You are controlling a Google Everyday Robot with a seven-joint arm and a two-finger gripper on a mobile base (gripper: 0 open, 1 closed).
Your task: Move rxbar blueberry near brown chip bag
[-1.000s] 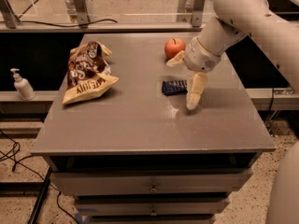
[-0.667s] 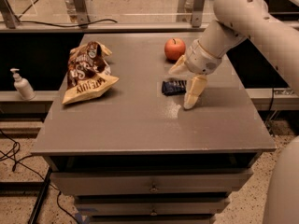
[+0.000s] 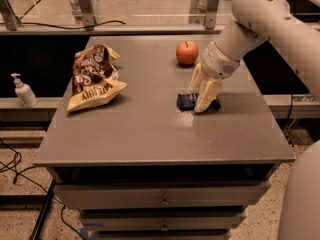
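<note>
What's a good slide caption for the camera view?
Tool at the bar on the table, apple just behind, chip bag at the far side.

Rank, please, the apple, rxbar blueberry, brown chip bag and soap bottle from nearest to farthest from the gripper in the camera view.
1. rxbar blueberry, at the gripper, right side of the table.
2. apple, just behind, towards the back.
3. brown chip bag, left side.
4. soap bottle, off the table, far left.

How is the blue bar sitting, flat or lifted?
Flat: the bar lies level on the table, with the gripper down over its middle.
</note>
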